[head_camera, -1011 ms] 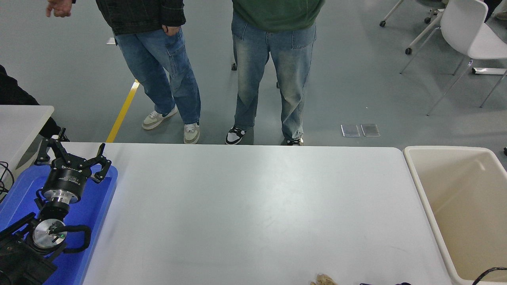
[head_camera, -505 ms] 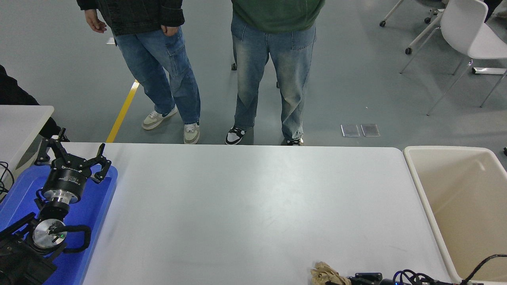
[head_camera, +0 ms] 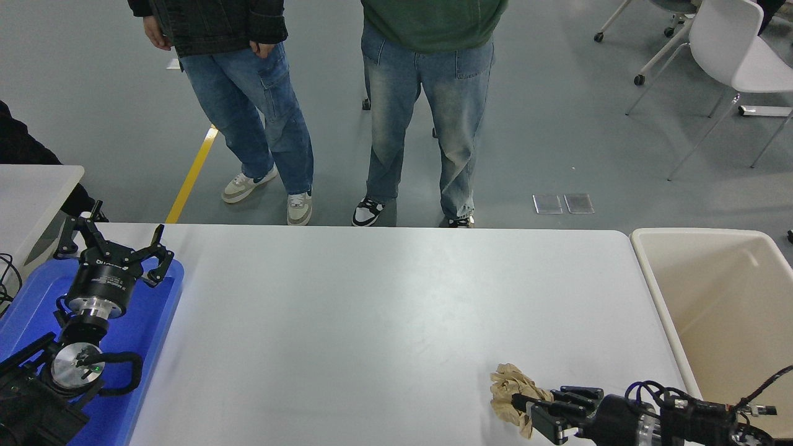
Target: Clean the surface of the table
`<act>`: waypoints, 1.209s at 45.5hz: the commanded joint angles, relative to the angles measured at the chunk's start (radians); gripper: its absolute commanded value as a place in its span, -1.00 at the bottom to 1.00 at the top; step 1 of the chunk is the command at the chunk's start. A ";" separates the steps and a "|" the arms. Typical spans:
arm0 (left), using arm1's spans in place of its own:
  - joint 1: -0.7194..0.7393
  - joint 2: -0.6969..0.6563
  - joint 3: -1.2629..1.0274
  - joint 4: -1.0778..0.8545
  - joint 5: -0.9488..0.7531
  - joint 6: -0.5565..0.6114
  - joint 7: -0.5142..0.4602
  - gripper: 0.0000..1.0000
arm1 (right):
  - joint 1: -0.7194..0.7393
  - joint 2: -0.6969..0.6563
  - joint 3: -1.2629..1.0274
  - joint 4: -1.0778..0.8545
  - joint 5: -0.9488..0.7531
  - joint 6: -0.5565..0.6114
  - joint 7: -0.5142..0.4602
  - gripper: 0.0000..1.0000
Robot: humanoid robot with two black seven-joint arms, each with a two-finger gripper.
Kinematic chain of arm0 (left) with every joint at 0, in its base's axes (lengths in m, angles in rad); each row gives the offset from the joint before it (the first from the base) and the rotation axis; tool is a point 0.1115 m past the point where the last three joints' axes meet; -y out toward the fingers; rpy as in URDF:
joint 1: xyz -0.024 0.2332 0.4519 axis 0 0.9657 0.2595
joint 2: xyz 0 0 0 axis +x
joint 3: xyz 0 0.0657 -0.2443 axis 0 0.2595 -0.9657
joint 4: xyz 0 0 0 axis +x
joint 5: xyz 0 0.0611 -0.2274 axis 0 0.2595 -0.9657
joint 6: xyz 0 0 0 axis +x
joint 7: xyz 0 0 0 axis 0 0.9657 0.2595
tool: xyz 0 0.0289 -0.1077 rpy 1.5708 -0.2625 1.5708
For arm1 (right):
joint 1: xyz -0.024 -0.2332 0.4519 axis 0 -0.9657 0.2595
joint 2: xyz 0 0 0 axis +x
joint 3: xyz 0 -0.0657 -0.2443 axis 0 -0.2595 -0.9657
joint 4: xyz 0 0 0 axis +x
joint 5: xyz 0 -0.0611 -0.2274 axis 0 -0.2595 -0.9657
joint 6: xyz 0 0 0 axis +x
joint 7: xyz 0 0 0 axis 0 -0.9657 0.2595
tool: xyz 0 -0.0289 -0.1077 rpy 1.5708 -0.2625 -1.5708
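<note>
Right hand [head_camera: 526, 409] grips a crumpled brown paper wad [head_camera: 509, 387] on the table surface [head_camera: 372, 310]; left hand [head_camera: 114, 251] spread wide.

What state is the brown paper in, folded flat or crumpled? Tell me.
Crumpled: the brown paper is a wrinkled, lumpy wad on the table surface, pinched at its near side by the right end effector.

Matt smooth table surface [head_camera: 372, 322]; crumpled brown paper wad [head_camera: 511, 396]; glossy plastic tray [head_camera: 148, 334]

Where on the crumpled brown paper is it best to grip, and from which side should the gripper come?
Grip the crumpled brown paper at its right, bunched edge, coming from the right as the right gripper does. The wad is soft, irregular and low on the table surface, so its folds probably give fingers purchase anywhere.
</note>
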 commanded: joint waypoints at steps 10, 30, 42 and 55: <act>0.000 0.000 0.000 0.000 0.000 0.000 0.000 1.00 | 0.142 -0.084 0.013 0.042 0.293 0.107 0.016 -1.00; 0.000 0.000 0.000 0.000 0.000 0.000 0.000 1.00 | 0.179 -0.282 0.194 0.106 0.431 0.294 0.064 -1.00; 0.000 0.000 0.000 0.000 -0.002 0.000 0.000 1.00 | 0.181 -0.403 0.309 0.102 0.571 0.418 0.099 -1.00; 0.000 0.000 0.000 0.000 0.000 0.000 0.000 1.00 | 0.178 -0.483 0.378 0.010 0.633 0.497 0.117 -1.00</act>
